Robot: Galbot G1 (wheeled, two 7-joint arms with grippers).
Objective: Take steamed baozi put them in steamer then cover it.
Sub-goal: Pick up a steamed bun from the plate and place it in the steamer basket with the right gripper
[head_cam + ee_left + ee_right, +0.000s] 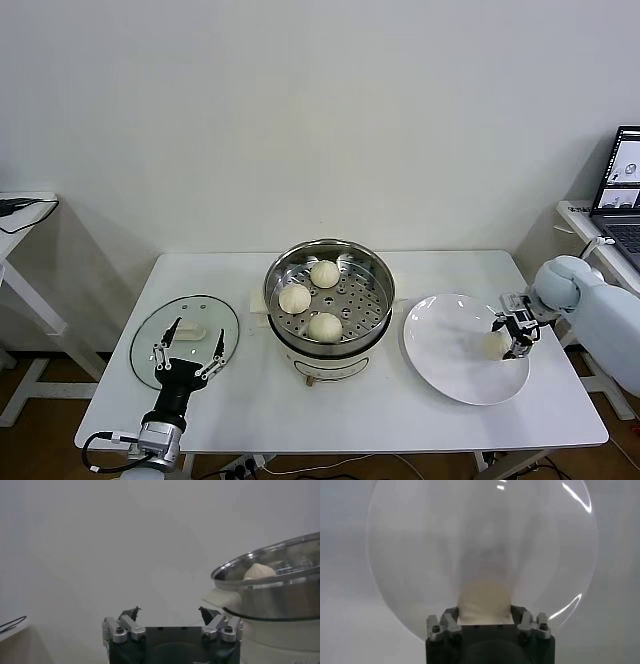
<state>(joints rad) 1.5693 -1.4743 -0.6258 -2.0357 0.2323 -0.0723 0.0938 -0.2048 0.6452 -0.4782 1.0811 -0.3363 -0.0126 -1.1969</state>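
Stainless steamer (329, 295) sits mid-surface, lid off, so the perforated tray is reachable from above; three steamed baozi (324, 274) are already in it, spaced apart on the tray, which looks deliberate to leave a slot for one more on the right side. Fourth bun (497, 343) is still on the white plate (450, 345) at the right, near the plate's right rim. Right tool (513, 335) is down on that bun, fingers on either side and drawn in against it; the right wrist view shows the soft dough (484, 604) filling the gap between the fingers, so I'd call it clamped on the bun, bun still resting on the plate, not lifted yet. Top-down approach with the arm reaching in from the plate's right edge makes sense: keeps the arm clear of the steamer. Left tool (188, 347) is parked at the near left, fingers wide apart, holding nothing, hovering well above the glass lid (185, 333) lying flat on the surface (420, 410), presumably staged for the cover step once the last bun is in. Judgement: final pick in hand, then transfer left and lid on. Watch squeeze on the soft bun.
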